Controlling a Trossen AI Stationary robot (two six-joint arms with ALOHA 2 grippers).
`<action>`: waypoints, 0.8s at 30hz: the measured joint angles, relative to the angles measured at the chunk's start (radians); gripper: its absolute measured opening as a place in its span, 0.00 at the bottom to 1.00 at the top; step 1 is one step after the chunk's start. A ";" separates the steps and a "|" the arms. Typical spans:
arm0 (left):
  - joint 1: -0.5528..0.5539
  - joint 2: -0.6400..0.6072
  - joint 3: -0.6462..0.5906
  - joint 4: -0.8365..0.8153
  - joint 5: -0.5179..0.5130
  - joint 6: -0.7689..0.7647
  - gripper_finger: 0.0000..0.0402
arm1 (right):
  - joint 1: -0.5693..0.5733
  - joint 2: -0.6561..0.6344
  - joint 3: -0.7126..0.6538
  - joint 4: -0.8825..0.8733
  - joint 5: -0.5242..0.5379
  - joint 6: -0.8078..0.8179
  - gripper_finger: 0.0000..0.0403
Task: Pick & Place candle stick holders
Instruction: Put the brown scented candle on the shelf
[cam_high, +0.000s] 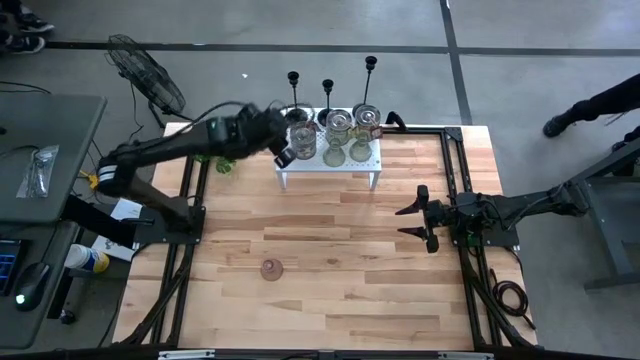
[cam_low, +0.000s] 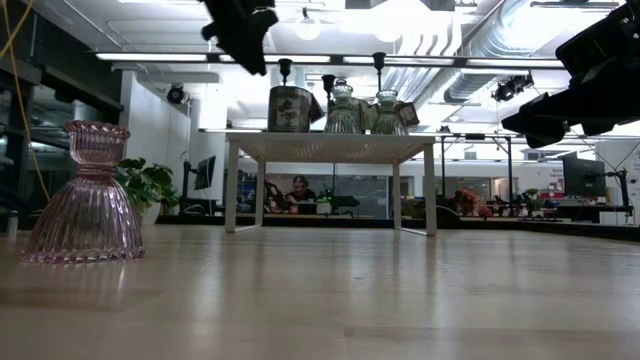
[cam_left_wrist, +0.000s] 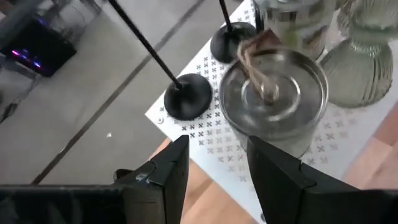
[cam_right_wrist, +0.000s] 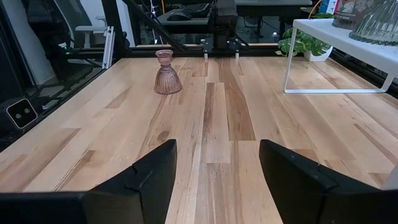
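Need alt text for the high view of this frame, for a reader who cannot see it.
Seen from above, the left gripper hovers open at the left end of a white shelf crowded with glass candle holders, three black candlesticks standing on it at the back. A pink glass holder stands alone on the wooden table, and the right gripper waits open at the right.

From my console both arms read matte black and jointed; the left arm (cam_high: 165, 148) wears a yellow band far back from its gripper, and each wrist ends in two flat, angular black fingers (cam_left_wrist: 166, 171).
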 joint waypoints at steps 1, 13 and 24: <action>-0.019 -0.027 -0.055 0.041 -0.020 -0.014 0.39 | 0.000 0.000 0.000 0.000 0.000 0.000 0.55; -0.203 -0.224 -0.736 0.901 -0.038 0.143 0.38 | 0.000 0.000 0.000 0.000 0.000 0.000 0.55; -0.180 -0.223 -0.884 1.170 0.093 0.216 0.02 | 0.000 0.000 0.000 0.000 0.000 0.000 0.55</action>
